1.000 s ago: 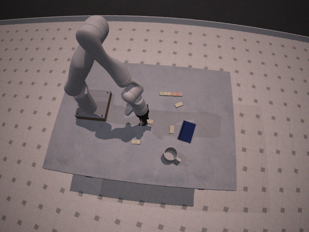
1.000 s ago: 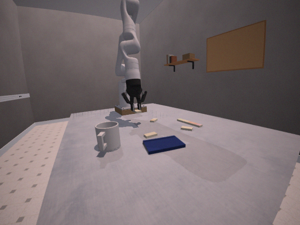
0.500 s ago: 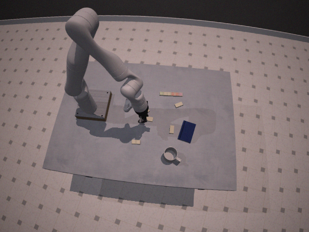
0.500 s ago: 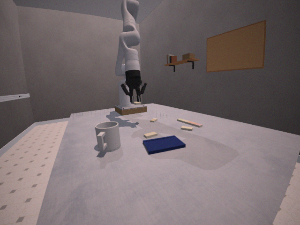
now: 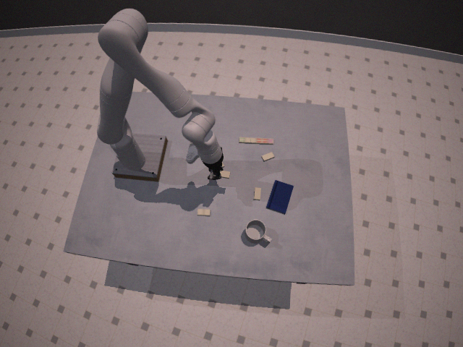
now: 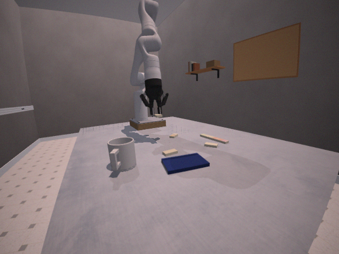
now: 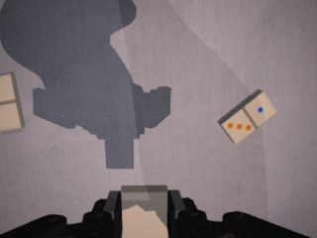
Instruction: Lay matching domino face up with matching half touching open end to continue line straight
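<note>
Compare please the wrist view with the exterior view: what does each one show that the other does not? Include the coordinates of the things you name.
Only wrist: readable pips on a loose domino (image 7: 247, 117), three orange on one half, one blue on the other.
Only exterior: the mug (image 6: 122, 154), the blue book (image 6: 185, 163), the domino line (image 6: 214, 138) and the wall shelf (image 6: 205, 70).
Both: the end effector (image 6: 155, 112) (image 7: 144, 206), closed on a pale domino (image 6: 158, 116) (image 7: 144, 225).

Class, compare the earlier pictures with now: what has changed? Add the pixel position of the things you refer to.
The gripper (image 5: 214, 176) (image 6: 155, 112) (image 7: 144, 206) has risen, carrying the held domino (image 5: 226, 174) (image 6: 158, 116) (image 7: 144, 223) up with it. Nothing was newly grasped or released. The domino line (image 5: 256, 140) (image 6: 214, 138), mug (image 5: 255, 230) (image 6: 126, 154) and blue book (image 5: 281, 196) (image 6: 185, 163) stayed put.
</note>
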Action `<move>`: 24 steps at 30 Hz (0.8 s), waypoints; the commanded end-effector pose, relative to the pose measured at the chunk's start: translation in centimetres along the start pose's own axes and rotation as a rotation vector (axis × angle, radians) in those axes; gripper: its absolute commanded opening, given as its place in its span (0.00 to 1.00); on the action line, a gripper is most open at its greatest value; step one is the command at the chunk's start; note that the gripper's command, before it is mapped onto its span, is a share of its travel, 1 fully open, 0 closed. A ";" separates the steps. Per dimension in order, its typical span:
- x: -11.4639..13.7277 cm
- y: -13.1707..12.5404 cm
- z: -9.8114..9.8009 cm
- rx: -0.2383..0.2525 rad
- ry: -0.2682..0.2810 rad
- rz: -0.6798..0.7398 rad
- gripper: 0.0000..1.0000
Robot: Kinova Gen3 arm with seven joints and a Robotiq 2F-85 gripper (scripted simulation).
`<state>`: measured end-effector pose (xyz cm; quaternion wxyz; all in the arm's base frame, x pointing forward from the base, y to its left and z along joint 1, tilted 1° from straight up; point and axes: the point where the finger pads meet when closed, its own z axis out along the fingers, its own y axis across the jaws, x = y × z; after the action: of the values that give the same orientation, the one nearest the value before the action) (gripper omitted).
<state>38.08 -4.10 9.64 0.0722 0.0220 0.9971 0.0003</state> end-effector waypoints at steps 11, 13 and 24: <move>1.8 9.2 -0.1 0.002 0.011 0.002 0.29; 2.5 11.2 -0.1 0.003 0.012 0.002 0.29; 7.0 19.4 -0.7 0.005 0.007 0.001 0.29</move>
<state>33.60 11.75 9.33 0.0627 0.0168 0.9977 0.0183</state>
